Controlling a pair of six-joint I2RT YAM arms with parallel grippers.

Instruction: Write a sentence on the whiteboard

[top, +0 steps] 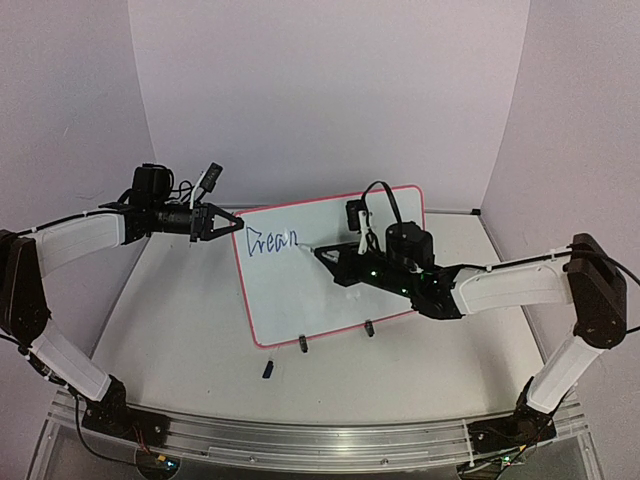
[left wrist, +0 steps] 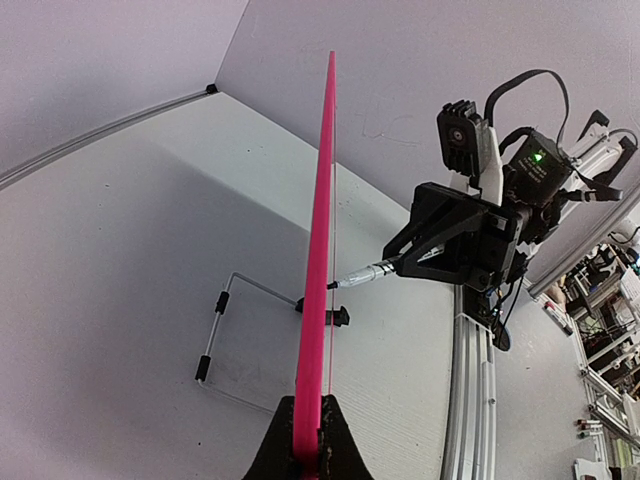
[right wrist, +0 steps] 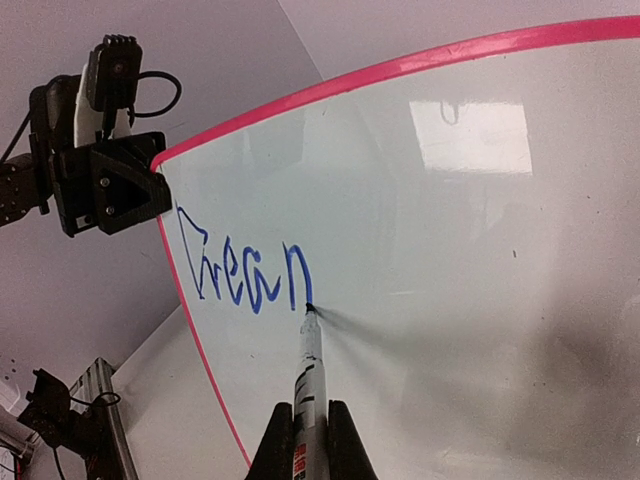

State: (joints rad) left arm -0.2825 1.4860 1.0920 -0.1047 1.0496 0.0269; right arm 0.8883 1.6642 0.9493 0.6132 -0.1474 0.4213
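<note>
The whiteboard (top: 300, 300), white with a pink rim, stands tilted on the table. Blue letters reading "Drean" (top: 272, 240) run across its upper left. My left gripper (top: 234, 222) is shut on the board's upper left edge; in the left wrist view its fingers (left wrist: 340, 440) pinch the pink rim (left wrist: 322, 250), seen edge-on. My right gripper (top: 330, 255) is shut on a marker (right wrist: 310, 370). The marker's tip (right wrist: 308, 307) touches the board at the bottom of the last letter (right wrist: 298, 275). The left gripper (right wrist: 150, 190) also shows at the board's corner in the right wrist view.
Two black clip feet (top: 302, 343) (top: 369, 327) hold the board's lower edge. A small dark cap (top: 268, 369) lies on the table in front of it. A wire stand (left wrist: 225, 330) sits behind the board. An aluminium rail (top: 300, 435) lines the near edge.
</note>
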